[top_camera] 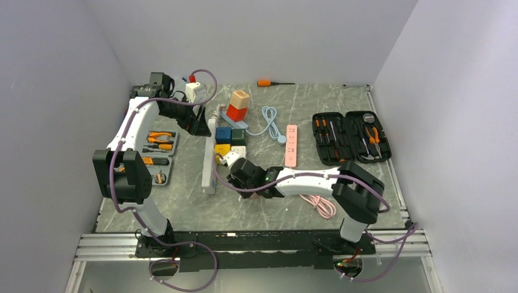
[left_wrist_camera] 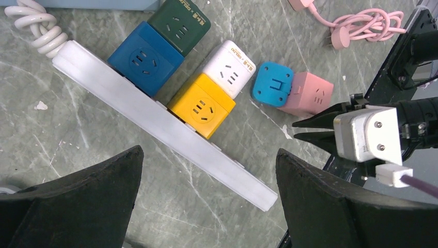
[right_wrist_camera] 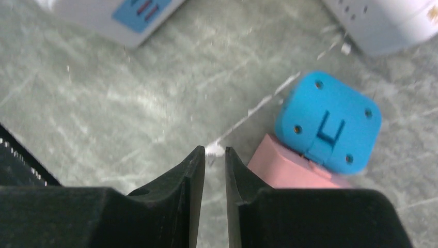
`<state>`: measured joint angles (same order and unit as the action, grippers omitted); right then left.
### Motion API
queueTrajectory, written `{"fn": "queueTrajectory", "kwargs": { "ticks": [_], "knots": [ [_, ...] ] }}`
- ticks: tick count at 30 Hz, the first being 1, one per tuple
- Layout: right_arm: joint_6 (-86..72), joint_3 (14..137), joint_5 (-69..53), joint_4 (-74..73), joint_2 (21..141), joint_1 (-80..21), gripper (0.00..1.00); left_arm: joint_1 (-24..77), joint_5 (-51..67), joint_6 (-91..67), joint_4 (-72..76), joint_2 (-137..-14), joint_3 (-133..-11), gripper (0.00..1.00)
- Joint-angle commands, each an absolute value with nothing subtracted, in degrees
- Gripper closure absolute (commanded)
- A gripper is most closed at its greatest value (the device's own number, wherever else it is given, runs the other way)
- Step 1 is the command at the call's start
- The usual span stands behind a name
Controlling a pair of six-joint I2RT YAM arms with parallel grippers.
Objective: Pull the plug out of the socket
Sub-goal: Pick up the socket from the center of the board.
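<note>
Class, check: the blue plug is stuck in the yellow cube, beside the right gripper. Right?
No, wrong cube: the blue plug is stuck in the pink cube, beside the right gripper. The left wrist view shows it.

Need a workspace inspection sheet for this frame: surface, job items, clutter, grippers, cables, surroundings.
Surface: grey marbled tabletop, small white flecks.
Job's things: light-blue plug joined to pink socket cube, lying apart from white power strip. Blue cube and yellow cube sit against the strip, with green cube and white cube behind them.
Clutter: open tool case, pink power strip, orange screwdriver.
Grippers: left gripper open above the strip; right gripper nearly shut, empty, beside the pink cube.
Cables: pink cable, coiled white cord, purple arm cable.
Surroundings: plain grey walls.
</note>
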<state>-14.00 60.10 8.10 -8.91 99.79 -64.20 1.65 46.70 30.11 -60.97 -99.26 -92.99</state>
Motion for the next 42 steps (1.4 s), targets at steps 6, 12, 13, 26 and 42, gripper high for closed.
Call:
{"fn": "queueTrajectory", "kwargs": {
  "ticks": [6, 12, 13, 26, 42],
  "knots": [
    [-15.9, 51.2, 7.0, -14.1, 87.5, -63.4, 0.69, 1.9, 49.2, 30.3, -60.6, -97.3, -94.2, 0.01],
    [-15.0, 51.9, 4.2, -18.4, 78.9, -63.0, 0.29, 2.1, 49.7, 31.7, -61.6, -97.9, -94.0, 0.01],
    [-14.4, 52.4, 4.1, -19.1, 77.7, -63.0, 0.23, 2.1, 49.9, 31.8, -61.6, -97.9, -93.8, 0.01],
    [3.3, 50.6, 3.2, -12.9, 81.1, -54.6, 0.0, 2.6, 51.2, 33.0, -61.4, -96.5, -91.3, 0.0],
    [4.5, 50.3, -2.6, -7.5, 91.6, -53.8, 0.01, 2.6, 51.8, 34.8, -61.5, -94.5, -89.9, 0.01]
  ]
}}
